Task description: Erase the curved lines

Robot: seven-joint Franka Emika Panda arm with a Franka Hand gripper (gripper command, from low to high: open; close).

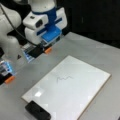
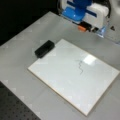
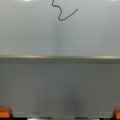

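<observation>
Wrist view: two orange fingertips [image 3: 5, 112], one at each bottom corner, set wide apart with nothing between them but bare grey table [image 3: 60, 85]; jaws fully spread, holding and touching nothing. Same view, upper half: whiteboard [image 3: 30, 32], its near edge a thin tan line running straight across, the curve lines [image 3: 62, 12] at the top middle, partly cut off by the picture's top. In a front view, gripper [image 1: 41, 51]: white and blue body, orange tips, hanging above the table beyond the board's far edge, well apart from the squiggle and not over the board. In a front view, gripper [image 2: 86, 27]: at the top, just beyond the board's far edge, again above bare table. Whiteboard [image 1: 82, 82], [image 2: 57, 72]: white rectangle, thin wooden rim, lying flat, roughly parallel to the table's edges. Curve lines [image 1: 63, 78], [image 2: 80, 66]: short dark wavy stroke near the board's middle, intact, unerased. Black block eraser [image 1: 37, 110], [image 2: 44, 48]: lying at the middle of one short side of the board, overlapping or touching its edge, well apart from the gripper and from the squiggle. Open room: grey table bare on all sides of the board in both front views; the board's surface bare around the squiggle. Perforated dark plate [image 2: 15, 107]: at a front view's bottom left, off the table's edge.
</observation>
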